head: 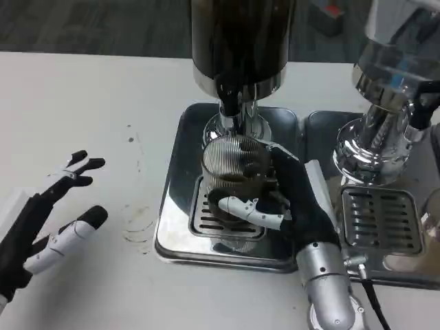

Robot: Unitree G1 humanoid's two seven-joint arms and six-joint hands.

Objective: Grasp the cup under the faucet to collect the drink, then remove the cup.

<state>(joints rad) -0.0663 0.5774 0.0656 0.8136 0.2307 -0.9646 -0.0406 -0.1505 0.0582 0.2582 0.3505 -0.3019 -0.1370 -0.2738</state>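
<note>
A clear ribbed cup (230, 172) stands on the drip grate (203, 218) of a steel tray (176, 165), right below the faucet (229, 103) of a dark drink dispenser (237, 41). My right hand (289, 199) wraps around the cup from the right, thumb across its front, fingers behind it. Dark liquid seems to sit in the cup's lower part. At the table's left edge my left hand (48, 227) hovers with its fingers spread apart and nothing in it.
A second dispenser (385, 103) with a chrome base stands at the right over its own tray and grate (379, 216). A cable (371, 299) runs by my right forearm. Faint ring stains (137, 227) mark the white table left of the tray.
</note>
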